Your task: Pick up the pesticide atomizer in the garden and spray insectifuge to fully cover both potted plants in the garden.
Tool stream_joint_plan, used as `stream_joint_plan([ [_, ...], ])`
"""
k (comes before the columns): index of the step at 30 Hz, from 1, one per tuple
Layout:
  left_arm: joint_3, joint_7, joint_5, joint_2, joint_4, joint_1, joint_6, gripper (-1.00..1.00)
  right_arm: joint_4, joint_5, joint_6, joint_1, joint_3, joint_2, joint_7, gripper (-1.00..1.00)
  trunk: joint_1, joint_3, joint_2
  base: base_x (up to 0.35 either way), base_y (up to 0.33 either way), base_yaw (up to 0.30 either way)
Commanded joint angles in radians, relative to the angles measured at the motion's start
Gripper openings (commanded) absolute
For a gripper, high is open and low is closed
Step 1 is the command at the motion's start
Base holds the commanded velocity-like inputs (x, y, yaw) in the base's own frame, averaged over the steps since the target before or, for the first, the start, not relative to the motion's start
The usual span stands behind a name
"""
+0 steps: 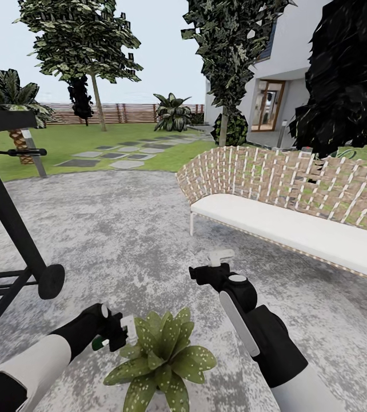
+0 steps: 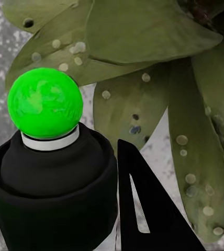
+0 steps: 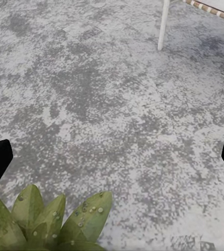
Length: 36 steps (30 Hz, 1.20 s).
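One speckled potted plant (image 1: 162,357) stands on the stone patio (image 1: 120,229). One wicker bench (image 1: 298,200) sits there too. Three trees (image 1: 83,40) rise nearby, plus one palm (image 1: 3,94). Two robot arms (image 1: 252,320) reach forward. One atomizer (image 2: 49,172), green-tipped.

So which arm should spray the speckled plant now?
Left. Its end effector holds the black atomizer bottle right beside the broad, white-speckled green potted plant; the right end effector is open and carries nothing.

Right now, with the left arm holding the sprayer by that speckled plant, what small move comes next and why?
Probably spray now, sweeping slightly: the left gripper holds the atomizer with its head aimed at the speckled leaves close ahead, and the potted plant sits just beside it.
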Motion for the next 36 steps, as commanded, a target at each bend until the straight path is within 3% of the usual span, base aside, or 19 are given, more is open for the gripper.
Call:
stream_joint_plan([
  [1,0.000,0.001,0.000,0.000,0.000,0.000,-0.002,-1.00,0.000,0.000,0.000,0.000,0.000,0.000,0.000,1.00,0.000,0.000,0.000,0.000,0.000,0.000],
  [7,0.002,0.002,0.001,0.007,0.001,0.000,-0.010,-1.00,0.000,0.000,0.000,0.000,0.000,0.000,0.000,1.00,0.000,0.000,0.000,0.000,0.000,0.000],
  [14,0.008,0.002,0.005,0.036,0.002,0.000,-0.050,-1.00,0.003,0.002,-0.009,0.000,-0.002,0.001,0.000,1.00,0.000,0.000,0.000,0.000,0.000,0.000],
  [17,0.014,-0.022,0.015,0.071,-0.001,0.000,-0.112,-1.00,0.004,0.001,-0.009,0.000,-0.002,0.001,0.000,1.00,0.000,0.000,0.000,0.000,0.000,0.000],
  [18,0.022,-0.064,0.028,0.100,-0.018,0.000,-0.135,-1.00,0.004,0.001,-0.009,0.000,-0.002,0.002,-0.001,1.00,0.000,0.000,0.000,0.000,0.000,0.000],
  [19,0.048,-0.091,0.037,0.114,-0.042,0.001,-0.145,-1.00,0.005,0.002,-0.009,0.000,-0.002,0.002,-0.001,1.00,0.000,0.000,0.000,0.000,0.000,0.000],
  [22,0.124,-0.183,0.042,0.123,-0.120,0.003,-0.151,-1.00,0.006,0.002,-0.009,0.000,-0.002,0.003,-0.001,1.00,0.000,0.000,0.000,0.000,0.000,0.000],
  [23,0.173,-0.230,0.040,0.123,-0.161,0.003,-0.143,-1.00,0.007,0.001,-0.009,0.000,-0.002,0.003,-0.002,1.00,0.000,0.000,0.000,0.000,0.000,0.000],
  [25,0.195,-0.247,0.040,0.120,-0.191,0.003,-0.134,-1.00,0.008,0.002,-0.009,0.000,-0.002,0.003,-0.002,1.00,0.000,0.000,0.000,0.000,0.000,0.000],
  [27,0.260,-0.278,0.040,0.120,-0.220,0.003,-0.002,-1.00,0.008,0.001,-0.009,0.000,-0.002,0.003,-0.002,1.00,0.000,0.000,0.000,0.000,0.000,0.000],
  [28,0.347,-0.284,0.036,0.128,-0.263,0.003,0.103,-1.00,0.008,0.001,-0.009,0.000,-0.002,0.003,-0.002,1.00,0.000,0.000,0.000,0.000,0.000,0.000],
  [29,0.411,-0.284,0.032,0.142,-0.302,0.003,0.176,-1.00,0.008,0.001,-0.009,0.000,-0.002,0.003,-0.002,1.00,0.000,0.000,0.000,0.000,0.000,0.000],
  [30,0.458,-0.280,0.028,0.159,-0.331,0.003,0.245,-1.00,0.008,0.001,-0.009,0.000,-0.002,0.003,-0.002,1.00,0.000,0.000,0.000,0.000,0.000,0.000],
  [31,0.474,-0.274,0.028,0.165,-0.343,0.003,0.273,-1.00,0.007,0.001,-0.008,0.000,-0.002,0.003,-0.001,1.00,0.000,0.000,0.000,0.000,0.000,0.000],
  [32,0.536,-0.221,0.031,0.171,-0.378,0.005,0.340,-1.00,0.007,0.001,-0.006,0.000,-0.002,0.002,0.001,1.00,0.000,0.000,0.000,0.000,0.000,0.000],
  [33,0.599,-0.157,0.030,0.164,-0.403,0.012,0.406,-1.00,0.006,0.001,-0.005,0.000,-0.001,0.001,0.001,1.00,0.000,0.000,0.000,0.000,0.000,0.000],
  [34,0.624,-0.129,0.032,0.159,-0.414,0.018,0.454,-1.00,0.006,0.001,-0.005,0.000,-0.001,0.001,0.001,1.00,0.000,0.000,0.000,0.000,0.000,0.000],
  [36,0.655,-0.052,0.037,0.105,-0.427,0.056,0.510,-1.00,0.006,0.002,-0.007,0.000,-0.003,0.000,0.000,1.00,0.000,0.000,0.000,0.000,0.000,0.000],
])
